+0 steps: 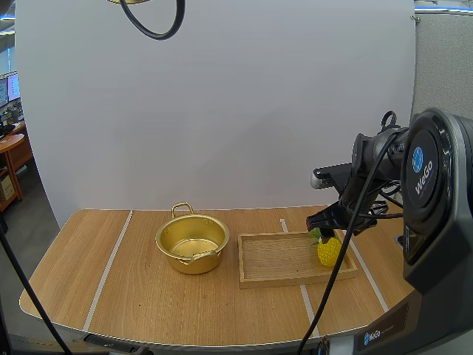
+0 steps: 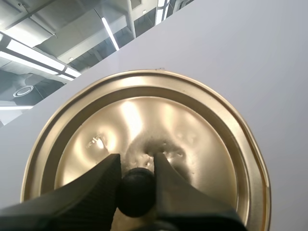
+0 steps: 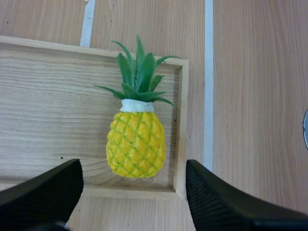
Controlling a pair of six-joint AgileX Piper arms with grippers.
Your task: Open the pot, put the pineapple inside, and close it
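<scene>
Left wrist view has my left gripper (image 2: 137, 162) pinched on the lid's (image 2: 144, 120) black knob (image 2: 136, 192), while on the table (image 1: 148, 296) the uncovered pot (image 1: 194, 265) stands left of the tray (image 1: 281, 282), where the pineapple (image 1: 328, 251) lies at the right end under my right gripper (image 3: 134, 166), fingers spread wide, holding nothing.

The dark grey, rounded right arm (image 1: 443, 222) bears a blue disc and white "WeGo" lettering; the right gripper (image 3: 134, 169) has black ribbed fingers (image 3: 221, 202).
</scene>
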